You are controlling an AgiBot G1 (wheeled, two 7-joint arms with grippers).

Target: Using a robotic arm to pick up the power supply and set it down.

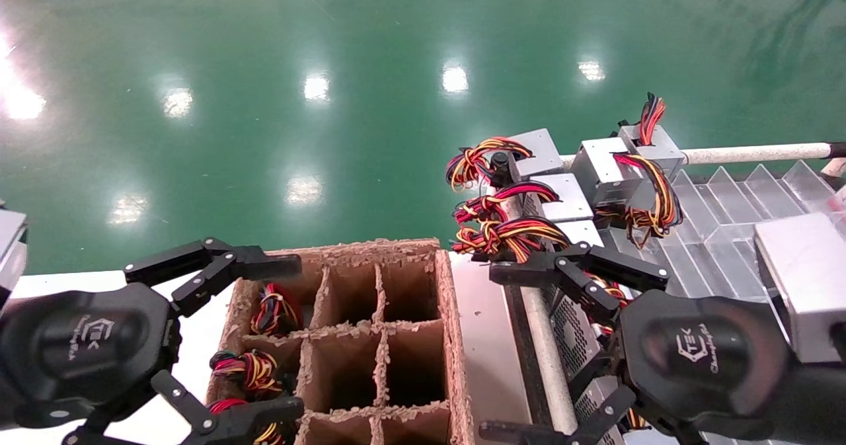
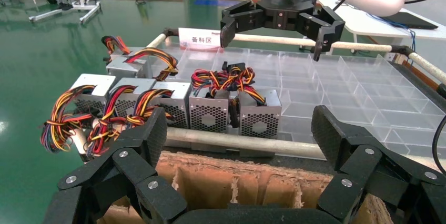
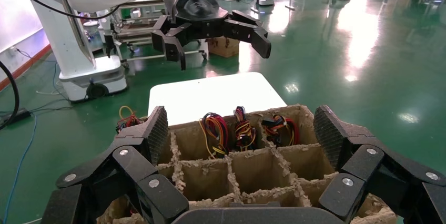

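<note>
- we found the right black two-finger gripper with white logo (image 1: 574, 346) spread wide and carrying nothing, poised over the near edge of the clear plastic divided tray (image 1: 740, 200).
- the small silver-grey metal power supplies with perforated vent faces and red, yellow and black wire bundles (image 2: 210, 109) stood in a row along that tray's near rail, directly beneath and just beyond the right gripper's fingertips.
- we judged the right arm to be the nearer one by far; the left black two-finger gripper (image 1: 254, 342), also splayed and empty, hung over the left side of the brown cardboard box with divider cells (image 1: 390, 339).
- the row ran along the white tube rail (image 1: 753, 152) side, vent faces turned toward the box, so we judged a descent with fingers across a unit's short width to be the requirement.
- the left wrist view showed the vent faces and the spacing between units, hidden in the head view by the right gripper.
- the right wrist view showed wire bundles (image 3: 236, 129) already filling the box's far cells and the near cells vacant, which the left wrist view did not show.
</note>
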